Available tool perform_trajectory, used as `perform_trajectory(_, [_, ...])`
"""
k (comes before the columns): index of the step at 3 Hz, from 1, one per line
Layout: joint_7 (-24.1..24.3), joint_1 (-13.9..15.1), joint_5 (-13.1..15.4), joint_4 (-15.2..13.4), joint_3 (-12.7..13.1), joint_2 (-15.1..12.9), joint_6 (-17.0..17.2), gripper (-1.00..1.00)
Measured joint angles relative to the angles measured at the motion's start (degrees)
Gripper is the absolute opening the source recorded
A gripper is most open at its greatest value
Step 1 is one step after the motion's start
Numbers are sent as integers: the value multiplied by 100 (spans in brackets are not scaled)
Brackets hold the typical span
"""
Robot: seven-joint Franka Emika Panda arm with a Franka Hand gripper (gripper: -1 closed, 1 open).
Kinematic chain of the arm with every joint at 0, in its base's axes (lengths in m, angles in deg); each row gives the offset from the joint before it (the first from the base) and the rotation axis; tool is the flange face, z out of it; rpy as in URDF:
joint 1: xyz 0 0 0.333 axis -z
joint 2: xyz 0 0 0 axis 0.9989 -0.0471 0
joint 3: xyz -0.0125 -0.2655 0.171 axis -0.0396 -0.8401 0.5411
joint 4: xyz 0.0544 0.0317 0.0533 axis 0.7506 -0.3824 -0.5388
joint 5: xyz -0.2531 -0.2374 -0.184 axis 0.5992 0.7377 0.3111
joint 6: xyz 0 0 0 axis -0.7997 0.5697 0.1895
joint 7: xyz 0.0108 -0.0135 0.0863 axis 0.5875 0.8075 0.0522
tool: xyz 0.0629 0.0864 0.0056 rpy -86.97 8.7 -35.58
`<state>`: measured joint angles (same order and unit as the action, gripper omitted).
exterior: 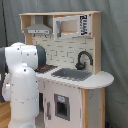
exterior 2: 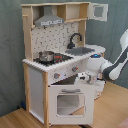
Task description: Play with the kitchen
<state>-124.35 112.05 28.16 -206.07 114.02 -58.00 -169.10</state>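
Pincer (exterior 2: 81, 76) beside kitchen (exterior 2: 50, 70) front.

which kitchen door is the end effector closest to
The oven door below the stovetop; the end effector sits just above it, while the microwave door is high overhead.

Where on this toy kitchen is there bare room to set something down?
The rounded counter end beyond the grey sink and black faucet is bare. The stovetop is crowded by the small pot, and the gripper fills the space at the oven door.
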Motion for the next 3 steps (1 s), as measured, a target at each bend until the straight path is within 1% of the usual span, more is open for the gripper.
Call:
perform_trajectory(1, [317, -66, 0, 16, 418, -246, 4, -100])
perform_trajectory(3, [1225, -77, 5, 93, 1189, -242, 4, -100])
